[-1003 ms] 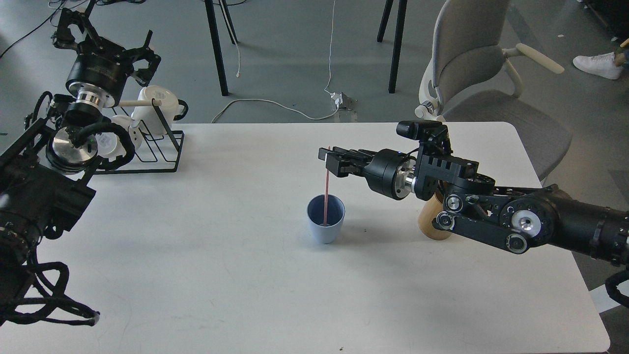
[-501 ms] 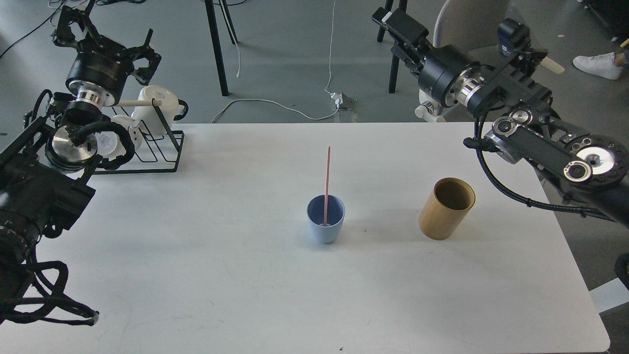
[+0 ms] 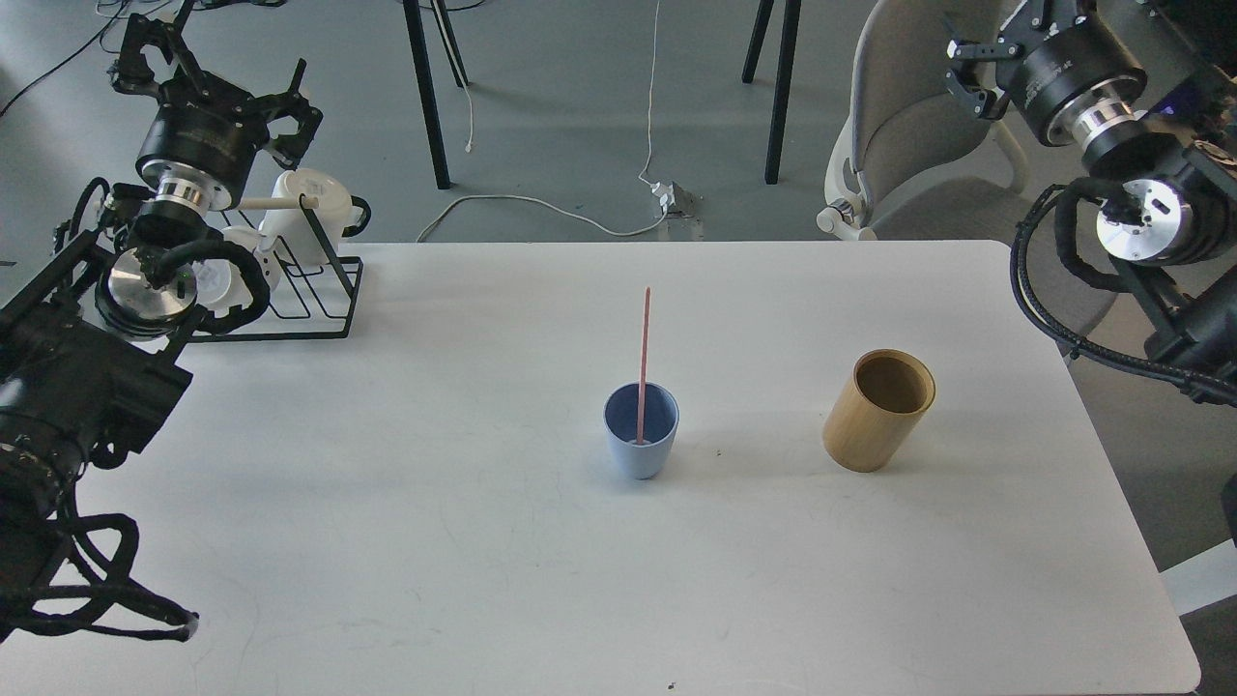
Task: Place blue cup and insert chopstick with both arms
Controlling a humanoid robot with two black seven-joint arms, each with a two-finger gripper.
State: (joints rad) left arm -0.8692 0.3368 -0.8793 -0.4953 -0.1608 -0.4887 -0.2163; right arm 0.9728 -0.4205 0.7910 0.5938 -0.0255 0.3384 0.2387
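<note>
No readable writing. Stick (image 3: 643,362) upright in cup (image 3: 641,430) on tabletop (image 3: 387,503); right hand released, left hand parked.

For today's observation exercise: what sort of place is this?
Probably an office or lab workspace: a white table on a grey floor, an office chair, and a power cable trailing across the floor.

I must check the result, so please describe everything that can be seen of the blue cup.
The blue cup is a small pale blue tumbler, matte, without handle, narrower at the base. It stands upright on the white table, near the middle, left of the bamboo holder and apart from it. One pink chopstick stands inside, its upper part well above the rim. No gripper touches the cup.
</note>
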